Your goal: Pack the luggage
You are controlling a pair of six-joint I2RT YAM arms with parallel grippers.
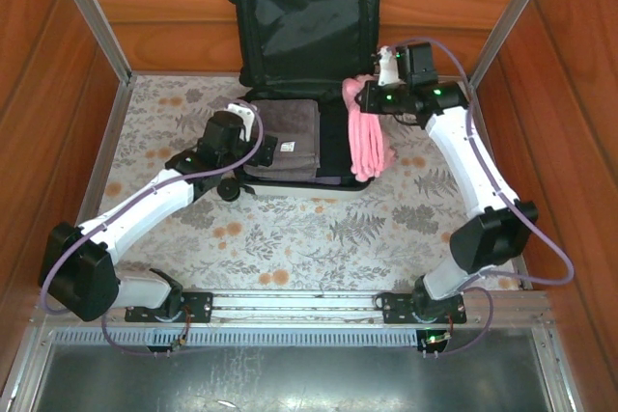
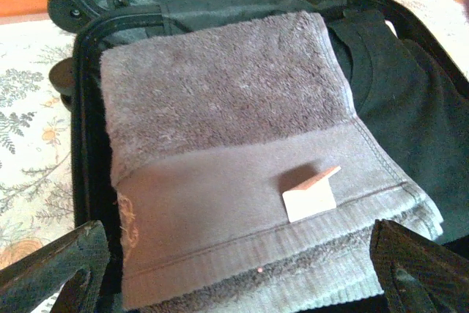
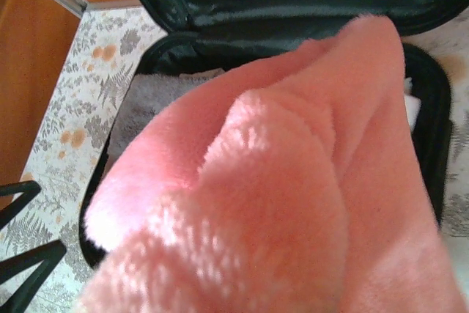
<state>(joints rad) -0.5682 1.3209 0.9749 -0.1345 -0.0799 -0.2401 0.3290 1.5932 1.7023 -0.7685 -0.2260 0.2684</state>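
Top external view: luggage (image 1: pixel 309 36) lies open mid-worktop (image 1: pixel 290 238), lid up vs back wall; grey towel (image 1: pixel 290 137) sits in its left half; my left tool (image 1: pixel 248 121) hovers there, jaws wide, holding nothing; right tool (image 1: pixel 367 94) clamped on pink cloth (image 1: pixel 370 137) dangling over right half; risk: released off-centre, cloth drapes over rim; fleece hides right tips & landing spot.

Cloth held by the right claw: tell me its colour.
The cloth is pink; the top external view shows it best.
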